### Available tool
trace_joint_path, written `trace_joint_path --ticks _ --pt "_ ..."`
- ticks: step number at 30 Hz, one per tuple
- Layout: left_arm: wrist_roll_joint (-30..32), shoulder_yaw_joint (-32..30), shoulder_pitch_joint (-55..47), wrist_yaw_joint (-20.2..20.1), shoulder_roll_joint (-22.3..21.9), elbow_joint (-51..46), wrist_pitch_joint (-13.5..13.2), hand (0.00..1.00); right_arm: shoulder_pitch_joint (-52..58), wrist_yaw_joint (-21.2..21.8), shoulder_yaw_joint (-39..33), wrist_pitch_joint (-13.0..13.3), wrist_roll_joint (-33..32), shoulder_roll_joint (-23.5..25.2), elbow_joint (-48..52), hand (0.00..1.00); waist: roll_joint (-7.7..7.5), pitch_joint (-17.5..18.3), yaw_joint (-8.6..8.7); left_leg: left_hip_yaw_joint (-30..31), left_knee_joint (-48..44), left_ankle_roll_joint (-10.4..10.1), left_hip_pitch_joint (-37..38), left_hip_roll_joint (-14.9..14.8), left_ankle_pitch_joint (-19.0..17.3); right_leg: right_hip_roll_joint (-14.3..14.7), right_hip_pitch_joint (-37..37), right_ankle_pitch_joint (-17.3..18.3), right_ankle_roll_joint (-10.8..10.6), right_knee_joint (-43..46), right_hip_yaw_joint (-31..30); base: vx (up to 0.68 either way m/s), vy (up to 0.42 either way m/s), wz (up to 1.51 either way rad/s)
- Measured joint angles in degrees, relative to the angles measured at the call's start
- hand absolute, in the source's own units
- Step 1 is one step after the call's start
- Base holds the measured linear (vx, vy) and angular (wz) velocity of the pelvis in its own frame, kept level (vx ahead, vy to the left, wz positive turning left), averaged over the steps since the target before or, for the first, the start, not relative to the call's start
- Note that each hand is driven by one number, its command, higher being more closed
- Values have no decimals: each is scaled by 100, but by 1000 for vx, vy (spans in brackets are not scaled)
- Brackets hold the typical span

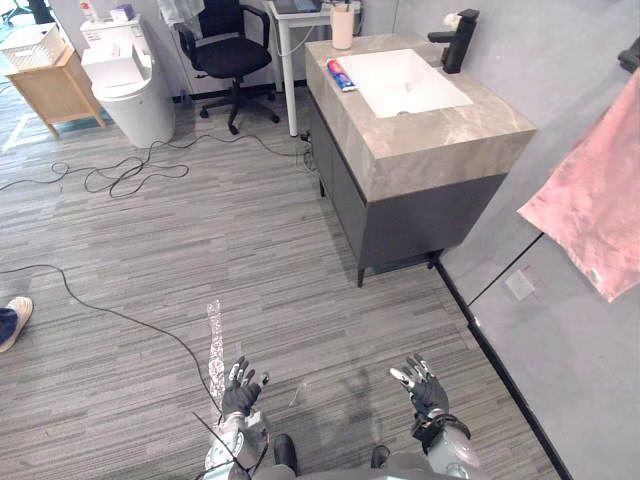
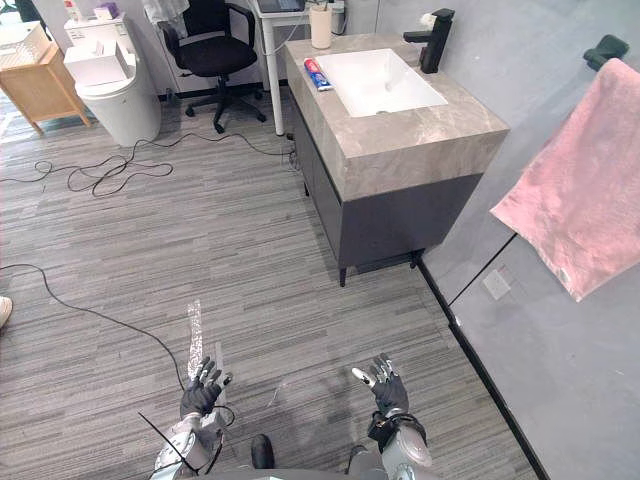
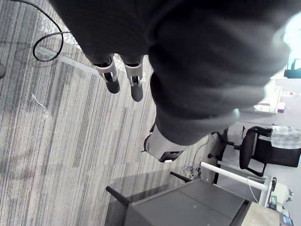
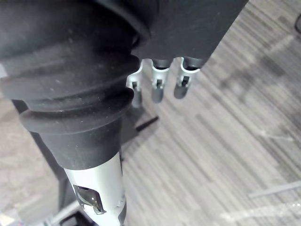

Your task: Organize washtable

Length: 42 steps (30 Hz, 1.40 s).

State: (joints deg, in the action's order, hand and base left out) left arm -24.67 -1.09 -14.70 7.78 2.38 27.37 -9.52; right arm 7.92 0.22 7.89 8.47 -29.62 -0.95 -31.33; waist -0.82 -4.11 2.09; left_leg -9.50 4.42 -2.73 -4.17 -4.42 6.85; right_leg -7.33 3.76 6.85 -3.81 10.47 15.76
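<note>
The washtable (image 1: pixel 440 140) is a grey cabinet with a marble top and a white sink (image 1: pixel 400 80), standing against the right wall ahead of me. A toothpaste tube (image 1: pixel 340 74) lies on the top left of the sink. A beige cup (image 1: pixel 342 26) stands at the far corner, and a black faucet (image 1: pixel 455 40) rises behind the sink. My left hand (image 1: pixel 240 390) and right hand (image 1: pixel 424 388) hang low over the floor, well short of the cabinet, both open and holding nothing.
A pink towel (image 1: pixel 590 200) hangs on the right wall. A black office chair (image 1: pixel 232 55), a white toilet (image 1: pixel 135 85) and a wooden side table (image 1: pixel 55 85) stand at the back. Cables (image 1: pixel 110 175) loop over the wood floor. A person's shoe (image 1: pixel 12 320) shows at the left edge.
</note>
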Motion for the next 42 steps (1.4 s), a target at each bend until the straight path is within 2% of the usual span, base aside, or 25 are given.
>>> trace_joint_path --ticks 4,5,6,7,8,9,11,13,15,16,19,20,22,23,24,25,26,27,28,29,30,33,36,39,42 --pt "-60 -123 -64 6 -7 -80 -38 0 -125 -5 -6 14 61 -21 26 0 -204 -85 -136 143 -1084 240 -320 372 -800 -620 -73 496 -412 773 254 48 118 50" --pt "-67 -191 -86 27 -35 -37 -43 0 -126 -5 21 1 77 -59 22 0 -177 -162 -179 273 -1500 298 -344 386 -1115 -747 111 463 -321 1644 19 83 156 56" --pt "-91 -238 -147 110 -25 7 -42 0 -70 -7 121 3 76 -70 32 0 -150 -174 -160 402 -1719 366 -317 410 -1281 -740 431 101 167 2528 -317 103 187 59" --pt "-127 -279 -173 123 -14 -1 -45 0 -44 -6 175 3 77 -65 45 0 -128 -176 -127 470 -1730 405 -233 411 -1316 -733 571 -155 288 2915 -455 222 224 58" --pt "-216 -376 -266 149 -2 -4 -47 0 45 5 262 15 75 -37 143 0 -69 -251 -132 599 -1707 560 47 355 -1434 -665 1053 -423 162 3859 -840 259 150 34" --pt "-239 -421 -281 201 65 5 -45 0 82 11 375 13 74 10 146 0 -114 -260 -129 659 -1705 613 137 325 -1489 -499 1243 -45 142 4032 -873 228 91 26" --pt "-239 -393 -274 226 135 -27 -48 0 149 12 412 10 65 128 151 0 -209 -294 -36 688 -1641 693 257 282 -1569 -142 1602 291 118 3520 -740 147 47 15" --pt "-239 -276 -266 221 133 -25 -32 0 155 7 378 10 31 145 152 0 -223 -302 85 692 -1631 721 270 307 -1660 99 1774 223 71 2435 -526 212 42 0" --pt "-227 -117 -114 213 111 -21 4 0 225 1 294 6 -86 88 144 0 -293 -326 204 702 -1421 683 479 485 -1761 343 1643 -368 -52 106 -390 300 17 6" --pt "-223 -104 -56 212 108 -20 16 0 241 0 241 3 -118 88 144 0 -331 -343 214 707 -1353 671 562 554 -1787 330 1633 -509 -58 -234 -383 351 -27 16" --pt "-218 -27 69 204 44 -24 22 0 254 -20 91 -3 -137 59 145 0 -349 -354 252 753 -1253 599 956 695 -2181 316 1650 -794 184 -616 -227 437 -76 13" --pt "-220 58 66 194 35 -24 21 0 256 -22 91 -3 -137 56 155 0 -342 -338 286 794 -1269 536 1152 667 -2410 333 1660 -956 489 -405 -162 488 -89 9" --pt "-217 180 -13 119 -3 31 28 0 286 -30 100 -7 -137 43 276 0 -93 -151 340 794 -1516 170 1256 302 -2711 570 1706 -1298 933 38 8 736 -138 9" --pt "-223 292 -19 101 -5 86 39 0 272 -41 97 -6 -142 73 328 0 125 -112 381 774 -2330 -130 992 73 -2809 764 1650 -1187 1044 235 112 905 -183 2" --pt "-225 330 19 96 -21 86 42 0 244 -53 97 -6 -152 84 338 0 156 -118 376 764 -2863 -293 800 -24 -2721 822 1579 -1080 1111 283 128 890 -190 -23" --pt "-404 348 108 81 -149 98 43 0 141 -82 125 -6 -219 68 457 0 291 -120 355 759 -4543 -879 207 -209 -1938 1043 1195 -848 1226 154 56 722 -172 -41" --pt "-430 346 104 64 -185 117 43 0 110 -108 139 -5 -246 64 517 0 317 -127 340 705 -5135 -947 14 -295 -1472 1116 1000 -772 1231 46 -46 708 -134 -52" --pt "-445 342 138 34 -198 133 45 0 52 -120 156 8 -256 77 529 0 341 -143 326 596 -5728 -921 -202 -472 -1391 1205 787 -710 1251 -59 -161 660 -93 -74" --pt "-444 317 164 -15 -154 133 45 0 -73 -131 153 7 -256 108 514 0 321 -162 287 169 -6783 -685 -481 -822 -1524 1352 337 -615 1277 -262 -466 751 -81 -104" --pt "-440 303 200 -4 -87 134 43 0 -152 -160 139 22 -256 162 515 0 231 -212 214 -253 -7326 -283 -609 -1088 -1738 1366 -82 -559 1305 -396 -781 576 -52 -117" --pt "-441 292 210 -2 -70 123 36 0 -174 -170 126 30 -257 182 514 0 187 -219 169 -448 -7454 -113 -673 -1210 -1829 1342 -255 -557 1308 -427 -977 518 3 -114" --pt "-438 258 160 0 -44 -114 11 0 -241 -284 80 138 -315 135 523 0 49 -283 98 -466 -6800 356 -1354 -1347 -2108 1115 -790 -274 1312 -437 -1807 434 110 -102" --pt "-421 266 -3 -8 -62 -366 12 0 -123 -282 87 132 -295 107 522 0 -3 -297 25 -69 -5044 282 -1751 -1326 -2100 901 -1009 92 1019 -435 -2216 376 250 -108" --pt "-366 305 -182 -33 -137 -534 20 0 129 -270 -98 125 -159 42 528 0 -24 -282 76 681 -2674 -310 -1722 -1088 -1711 559 -1179 685 636 -131 -2611 413 379 -70" --pt "-291 329 -215 -148 -128 -673 11 0 160 -248 -133 120 -100 -5 523 0 75 -216 152 1615 -1431 -716 -1666 -1021 -1461 267 -1166 1341 229 404 -2971 431 493 -61"
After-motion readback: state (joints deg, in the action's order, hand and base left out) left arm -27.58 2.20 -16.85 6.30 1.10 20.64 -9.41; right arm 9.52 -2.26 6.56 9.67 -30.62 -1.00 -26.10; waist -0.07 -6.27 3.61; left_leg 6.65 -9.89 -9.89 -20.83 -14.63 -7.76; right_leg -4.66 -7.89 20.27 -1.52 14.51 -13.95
